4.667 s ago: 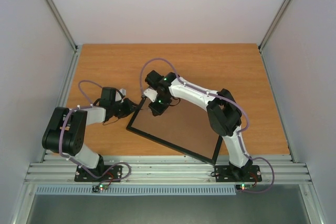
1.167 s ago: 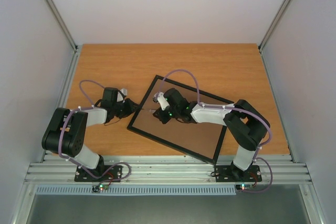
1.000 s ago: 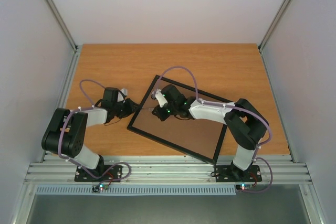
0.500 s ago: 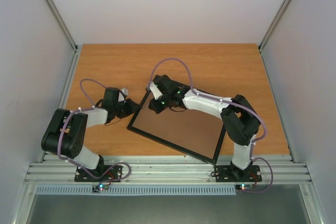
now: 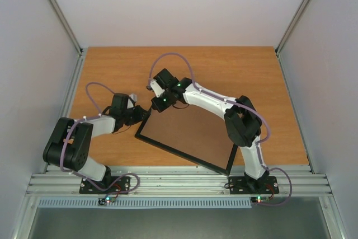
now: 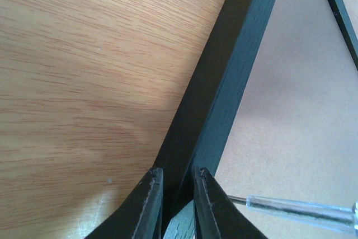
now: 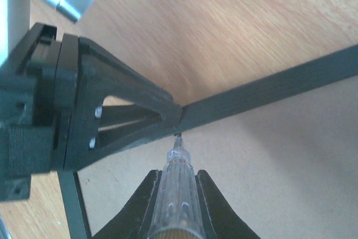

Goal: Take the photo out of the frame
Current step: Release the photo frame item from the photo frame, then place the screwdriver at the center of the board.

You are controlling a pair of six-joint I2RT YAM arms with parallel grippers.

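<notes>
Frame lies back-up on table; photo unseen, presumably beneath. Left gripper jaws pinch its left rail; right gripper jaws clasp screwdriver (tip at rail). Risk: tip slips, gouging backing.

arms: two were in view, a left arm and a right arm.
grippers: two were seen, a left gripper and a right gripper, and each showed two fingers.
frame: there was one black frame.
backing board: there was one brown backing board.
screwdriver: there was one clear-handled screwdriver.
table: there was one wooden table.
cables: there were two purple cables, one per arm.
</notes>
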